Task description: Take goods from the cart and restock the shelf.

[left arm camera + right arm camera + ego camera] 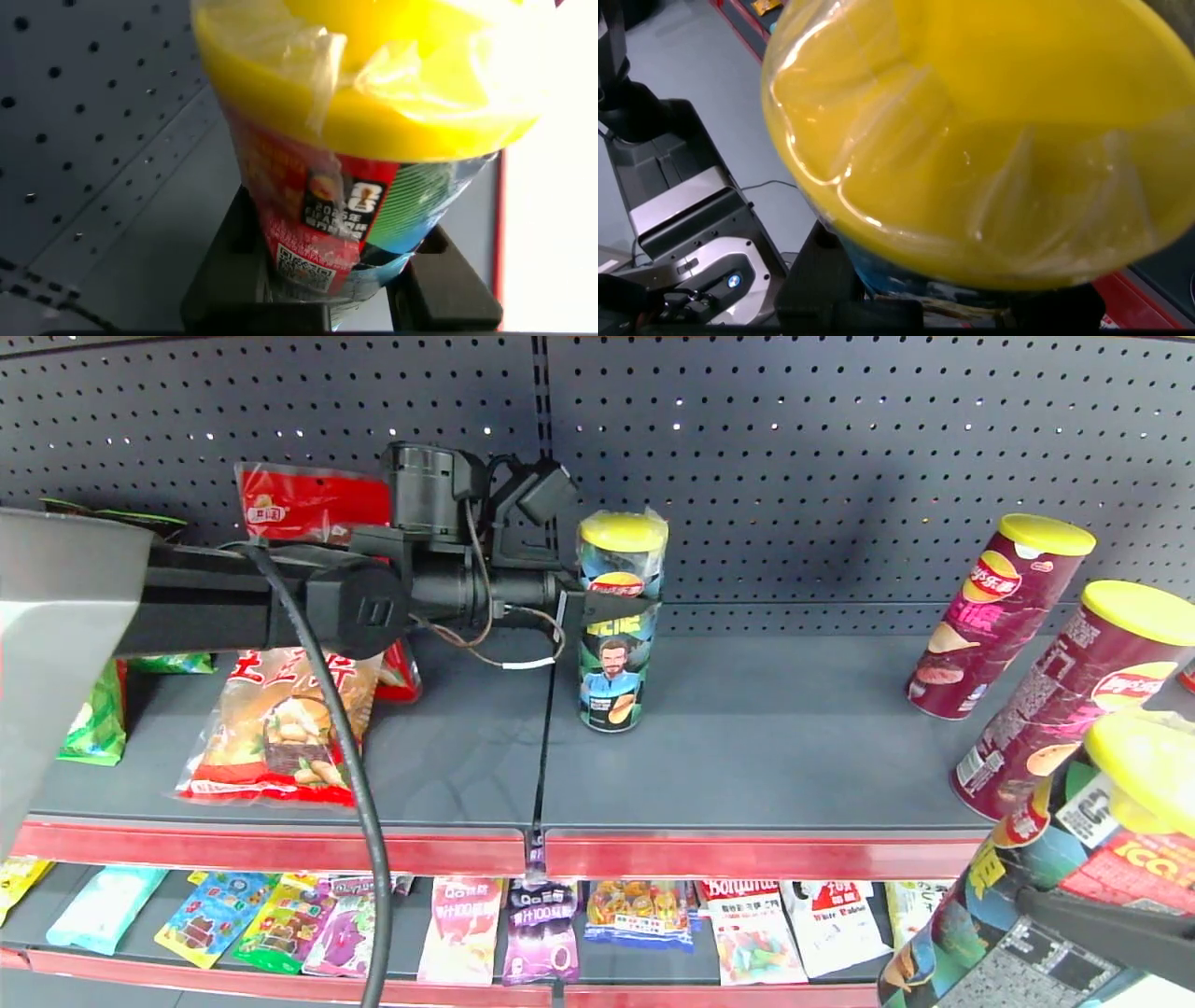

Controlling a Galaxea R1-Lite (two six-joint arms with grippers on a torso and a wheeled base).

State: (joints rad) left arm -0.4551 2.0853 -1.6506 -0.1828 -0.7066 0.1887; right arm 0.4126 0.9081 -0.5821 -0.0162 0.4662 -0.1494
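- The left gripper [611, 607] is clenched around a blue can [621, 653] with a yellow lid, one finger on each side of its body [355, 187].
- The blue can stands upright on the upper shelf [766, 747], just right of the middle seam.
- The right gripper [1102, 915] grasps a second can [1036, 859], also yellow-lidded [990, 140], tilted in front of the shelf's right end.
- Two purple cans [999, 616] [1074, 700] lean on the right of the shelf.
- A peanut bag [280, 728] lies on the left.
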